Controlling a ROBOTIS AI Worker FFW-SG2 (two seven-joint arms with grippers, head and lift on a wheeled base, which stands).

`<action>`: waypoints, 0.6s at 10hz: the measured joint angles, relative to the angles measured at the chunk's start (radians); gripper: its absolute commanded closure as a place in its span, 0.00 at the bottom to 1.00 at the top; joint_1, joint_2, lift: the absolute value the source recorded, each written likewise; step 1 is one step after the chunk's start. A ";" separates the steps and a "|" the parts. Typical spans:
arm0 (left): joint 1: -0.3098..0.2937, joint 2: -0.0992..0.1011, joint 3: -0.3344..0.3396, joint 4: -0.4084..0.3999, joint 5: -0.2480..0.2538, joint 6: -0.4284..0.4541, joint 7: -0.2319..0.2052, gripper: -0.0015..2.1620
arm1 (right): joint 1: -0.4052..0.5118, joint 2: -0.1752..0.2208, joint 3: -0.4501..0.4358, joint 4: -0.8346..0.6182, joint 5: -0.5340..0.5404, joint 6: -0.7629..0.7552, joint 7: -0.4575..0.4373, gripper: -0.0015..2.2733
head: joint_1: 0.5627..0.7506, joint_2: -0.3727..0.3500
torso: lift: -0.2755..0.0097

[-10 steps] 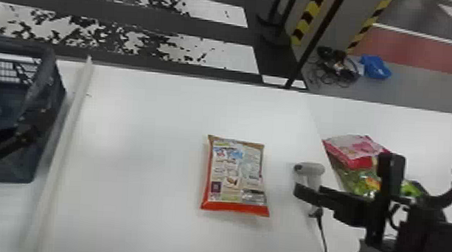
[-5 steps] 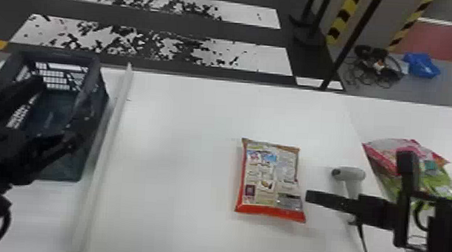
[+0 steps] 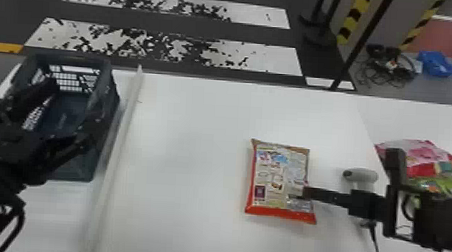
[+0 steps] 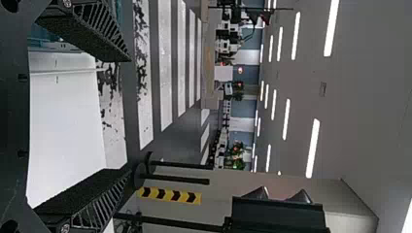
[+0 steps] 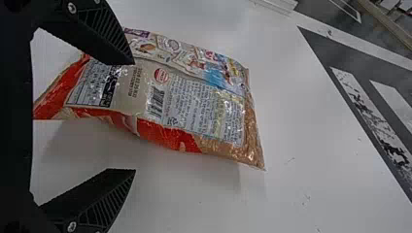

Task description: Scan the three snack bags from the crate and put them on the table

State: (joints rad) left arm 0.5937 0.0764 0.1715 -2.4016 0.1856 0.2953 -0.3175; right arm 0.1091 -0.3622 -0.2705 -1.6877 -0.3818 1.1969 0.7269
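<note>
One plump snack bag of glossy plastic, red at one end and tan at the other (image 3: 277,180), lies flat on the white, smooth-topped table (image 3: 190,151), partly under the right gripper (image 5: 135,117). That gripper's black fingers are spread wide, one over the bag and the other over bare table; from where I stand I can't tell whether the first touches the film. My worry is that lopsided approach: if the fingers closed now, one might press down on top and shove or crumple the bag, and the slick wrapper could slip away. The bag looks full and a little wrinkled, its printed back upward with a black-striped barcode (image 5: 156,102), so it seems ready for scanning. Just beside the right gripper sits a pale grey plastic hand scanner (image 3: 363,175); a careless sweep of the arm could knock it, or catch its thin black cable (image 3: 376,246). Past the gripper, on the robot's right, lie a pink and red snack bag (image 3: 415,154) and a green one (image 3: 451,183), which I'd guess are done, making this the last. Well off to its left, the left gripper (image 4: 130,115), fingers wide apart, hangs by the dark blue-grey plastic crate (image 3: 107,91).
</note>
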 measured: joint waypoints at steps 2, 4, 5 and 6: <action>-0.001 -0.002 0.002 -0.001 -0.001 0.002 0.000 0.03 | -0.015 0.000 0.030 0.031 0.021 -0.011 0.032 0.31 | 0.70 0.40 | 0.64; -0.005 -0.003 0.001 0.001 -0.002 0.005 0.000 0.03 | -0.026 0.000 0.059 0.053 0.038 -0.014 0.062 0.90 | 0.70 0.43 | 0.64; -0.006 -0.002 0.001 0.004 -0.001 0.005 0.000 0.03 | -0.033 0.000 0.067 0.057 0.045 -0.006 0.066 0.97 | 0.70 0.43 | 0.64; -0.006 -0.002 0.002 0.007 -0.001 0.005 0.000 0.03 | -0.034 0.001 0.067 0.054 0.040 0.000 0.066 0.97 | 0.70 0.43 | 0.64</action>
State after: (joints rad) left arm 0.5874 0.0748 0.1736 -2.3944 0.1842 0.3000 -0.3175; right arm 0.0754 -0.3611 -0.2038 -1.6337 -0.3418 1.1967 0.7932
